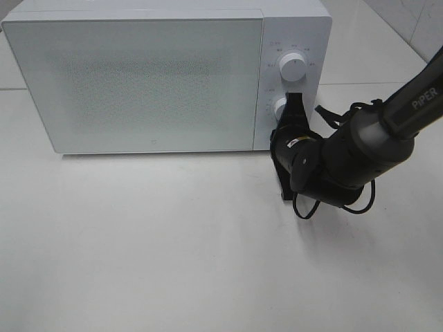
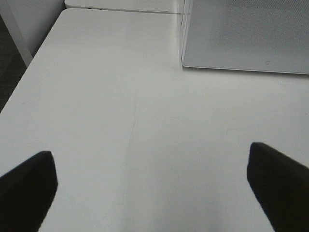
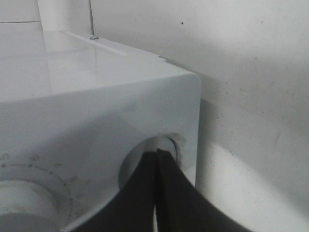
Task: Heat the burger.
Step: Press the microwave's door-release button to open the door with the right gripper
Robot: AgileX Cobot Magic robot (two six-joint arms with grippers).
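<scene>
The burger does not show in any view. The white microwave point(image 1: 138, 76) stands at the back of the table with its door closed; it also shows in the left wrist view point(image 2: 246, 34) and the right wrist view point(image 3: 96, 96). My right gripper point(image 1: 294, 104) is at the control panel, its fingers together with their tips against the lower knob point(image 1: 279, 108). The right wrist view shows the dark fingers point(image 3: 140, 193) meeting in front of that knob point(image 3: 166, 145). My left gripper point(image 2: 154, 186) is open and empty above bare table, outside the exterior high view.
The upper knob point(image 1: 293, 67) sits above the lower one on the panel. The white table point(image 1: 173, 242) spreads in front of the microwave. The table's left edge point(image 2: 29, 72) shows in the left wrist view. Another white table stands close behind the microwave.
</scene>
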